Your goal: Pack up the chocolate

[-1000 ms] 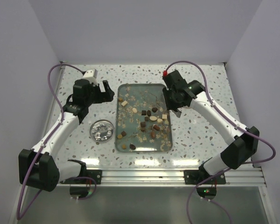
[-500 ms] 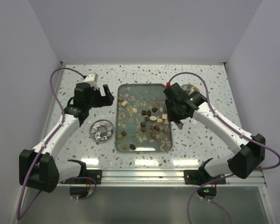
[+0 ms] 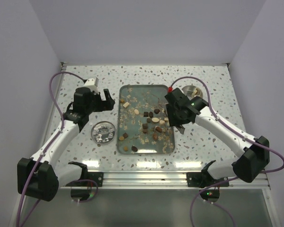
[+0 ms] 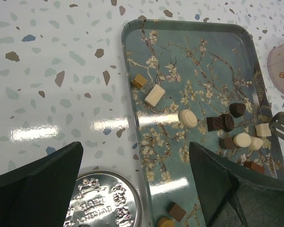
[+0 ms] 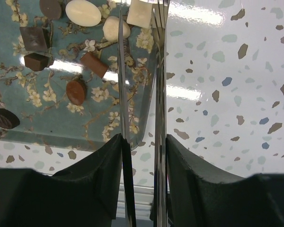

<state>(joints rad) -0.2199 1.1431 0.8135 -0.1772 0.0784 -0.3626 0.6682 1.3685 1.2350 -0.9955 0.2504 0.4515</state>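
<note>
The chocolate lies scattered on a teal flowered tray: dark brown cubes and rounds, cream ovals and squares. It also shows in the left wrist view and the right wrist view. My right gripper is shut on thin metal tongs. The tongs' blades straddle the tray's right rim and reach toward a cream square. My left gripper is open and empty, above the table just left of the tray.
A round embossed silver tin sits on the table left of the tray, under my left gripper. A small clear round container stands at the back right of the tray. Pale blossoms are printed on the tray.
My right arm has brought the tongs down and nearer along the tray's right edge. My left gripper has shifted slightly and stays open.
</note>
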